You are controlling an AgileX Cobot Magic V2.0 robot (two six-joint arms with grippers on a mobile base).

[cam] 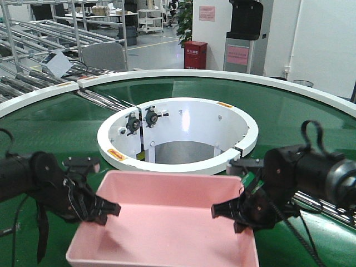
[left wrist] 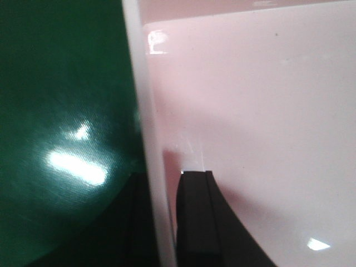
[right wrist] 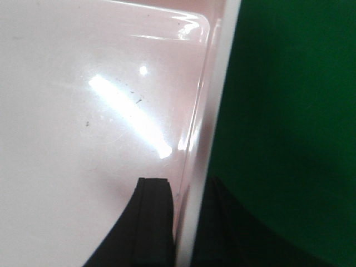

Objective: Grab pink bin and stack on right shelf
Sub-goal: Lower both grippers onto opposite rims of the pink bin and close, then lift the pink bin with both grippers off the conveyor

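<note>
The pink bin (cam: 167,222) sits on the green belt (cam: 55,122) at the front centre, its open side up. My left gripper (cam: 105,214) straddles its left wall, and my right gripper (cam: 228,214) straddles its right wall. In the left wrist view one black finger (left wrist: 194,222) lies inside the bin (left wrist: 267,111) and the other outside the rim, both pressed to the wall; that gripper (left wrist: 164,178) is shut on it. The right gripper (right wrist: 186,183) clamps the right rim of the bin (right wrist: 83,111) the same way. The right shelf is out of view.
A white ring-shaped well (cam: 178,130) opens in the belt just behind the bin. Metal roller racks (cam: 33,50) stand at the back left, a red cabinet (cam: 194,54) beyond the belt, and rollers (cam: 317,203) low at the right.
</note>
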